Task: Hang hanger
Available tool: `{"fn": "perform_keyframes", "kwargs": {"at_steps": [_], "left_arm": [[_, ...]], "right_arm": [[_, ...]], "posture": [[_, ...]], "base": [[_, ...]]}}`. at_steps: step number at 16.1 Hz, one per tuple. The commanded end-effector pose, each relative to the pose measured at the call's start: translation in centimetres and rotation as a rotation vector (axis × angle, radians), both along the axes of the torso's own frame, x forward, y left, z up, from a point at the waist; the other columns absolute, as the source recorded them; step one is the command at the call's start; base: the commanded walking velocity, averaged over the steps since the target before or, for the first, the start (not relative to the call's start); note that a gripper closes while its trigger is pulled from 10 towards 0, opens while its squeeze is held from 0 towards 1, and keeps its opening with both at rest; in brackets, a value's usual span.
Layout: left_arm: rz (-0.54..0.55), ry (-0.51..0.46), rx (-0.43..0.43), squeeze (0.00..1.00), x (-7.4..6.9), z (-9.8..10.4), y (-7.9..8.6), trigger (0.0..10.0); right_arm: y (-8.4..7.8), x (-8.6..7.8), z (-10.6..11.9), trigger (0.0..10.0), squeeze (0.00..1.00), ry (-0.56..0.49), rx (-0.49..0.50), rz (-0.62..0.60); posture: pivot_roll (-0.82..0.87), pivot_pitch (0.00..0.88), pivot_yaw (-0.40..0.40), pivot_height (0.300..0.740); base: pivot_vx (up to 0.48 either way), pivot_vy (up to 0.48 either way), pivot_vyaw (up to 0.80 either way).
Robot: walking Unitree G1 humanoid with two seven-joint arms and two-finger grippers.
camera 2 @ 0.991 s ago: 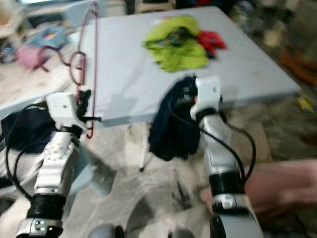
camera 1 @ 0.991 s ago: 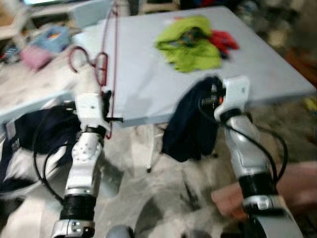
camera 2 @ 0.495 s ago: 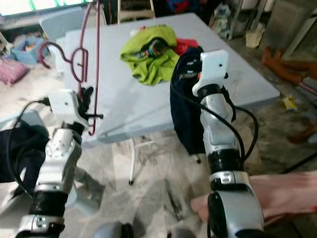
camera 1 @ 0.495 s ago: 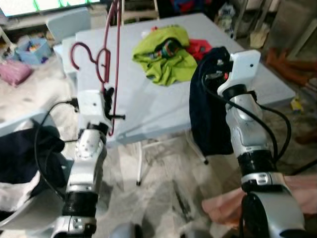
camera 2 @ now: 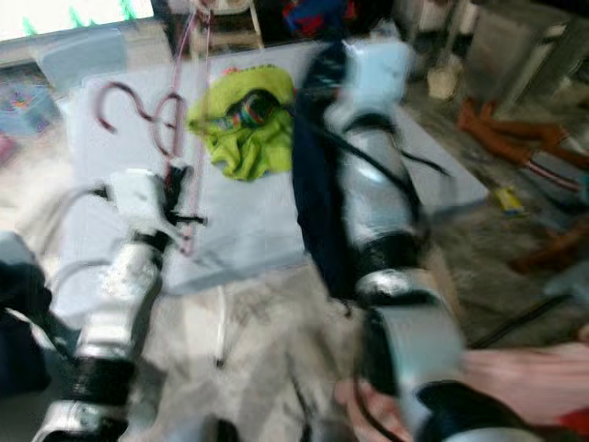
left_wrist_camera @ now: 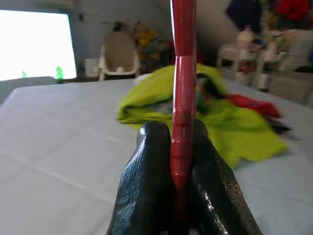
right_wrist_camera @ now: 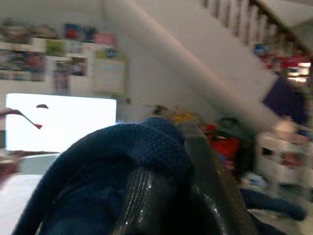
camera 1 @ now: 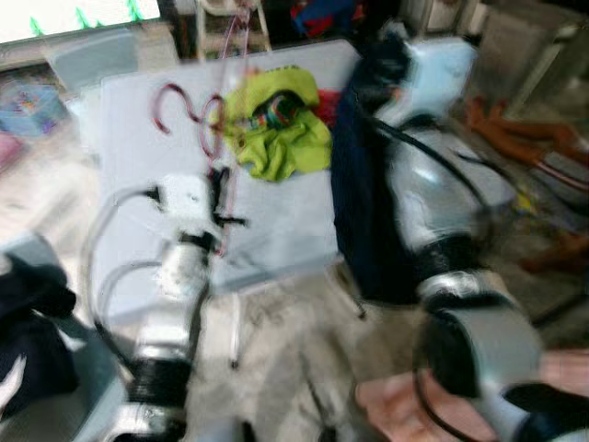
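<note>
Scene: blurred downward view of a grey table (camera 1: 138,138) on a mottled floor.
Left arm: raised at the table's near edge, its left gripper (camera 1: 221,184) clamped on a red hanger (camera 1: 198,115) that stands upright.
Right arm: lifted high on the right, a dark navy garment (camera 1: 361,193) hanging from the right gripper (camera 1: 386,55).
Table: a lime-green cloth (camera 1: 276,129) lies crumpled near the far edge.

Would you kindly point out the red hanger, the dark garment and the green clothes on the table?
red hanger (left_wrist_camera: 183,88), left wrist view, on its straight bar above the fingers.
dark garment (camera 1: 354,212), left eye view, on the hanging cloth.
green clothes (camera 1: 281,138), left eye view, mid-pile.
</note>
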State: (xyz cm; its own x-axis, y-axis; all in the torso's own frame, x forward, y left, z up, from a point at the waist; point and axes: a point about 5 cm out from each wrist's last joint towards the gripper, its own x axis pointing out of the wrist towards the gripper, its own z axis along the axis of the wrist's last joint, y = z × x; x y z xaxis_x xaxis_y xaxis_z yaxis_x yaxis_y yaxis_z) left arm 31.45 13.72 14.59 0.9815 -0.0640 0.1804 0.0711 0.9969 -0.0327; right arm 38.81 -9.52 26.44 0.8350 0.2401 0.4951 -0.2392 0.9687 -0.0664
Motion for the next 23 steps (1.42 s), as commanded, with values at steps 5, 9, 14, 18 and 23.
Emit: {"fn": "perform_keyframes", "kwargs": {"at_steps": [5,9,14,18,23], "left_arm": [[0.014,-0.016,0.005,0.0,-0.1,0.4,0.2,10.0],[0.045,-0.017,0.036,0.0,0.0,0.4,0.1,10.0],[0.087,0.002,0.051,0.0,-0.2,0.0,0.3,10.0],[0.085,0.008,0.053,0.0,-0.3,-0.2,0.0,10.0],[0.099,0.017,0.053,0.0,-1.4,-0.6,0.0,10.0]], "right_arm": [[-1.6,0.4,-0.6,10.0,0.0,0.023,0.062,-0.015],[-0.6,0.6,-0.8,10.0,0.0,0.02,-0.01,0.03],[0.2,0.7,-0.7,10.0,0.0,0.026,0.002,0.058],[0.4,1.3,-1.7,10.0,0.0,0.126,0.011,0.095],[2.1,3.0,3.8,10.0,0.0,0.167,-0.057,0.124]], "posture": [[0.0,0.042,0.001,0.74],[0.01,0.034,-0.007,0.74],[0.02,0.033,-0.017,0.74],[0.03,0.027,-0.03,0.74],[0.07,0.034,-0.071,0.74]], "base": [[0.334,0.0,0.0],[0.0,0.0,0.6],[0.0,0.0,0.8],[0.0,0.0,0.34],[0.0,0.0,0.0]]}}
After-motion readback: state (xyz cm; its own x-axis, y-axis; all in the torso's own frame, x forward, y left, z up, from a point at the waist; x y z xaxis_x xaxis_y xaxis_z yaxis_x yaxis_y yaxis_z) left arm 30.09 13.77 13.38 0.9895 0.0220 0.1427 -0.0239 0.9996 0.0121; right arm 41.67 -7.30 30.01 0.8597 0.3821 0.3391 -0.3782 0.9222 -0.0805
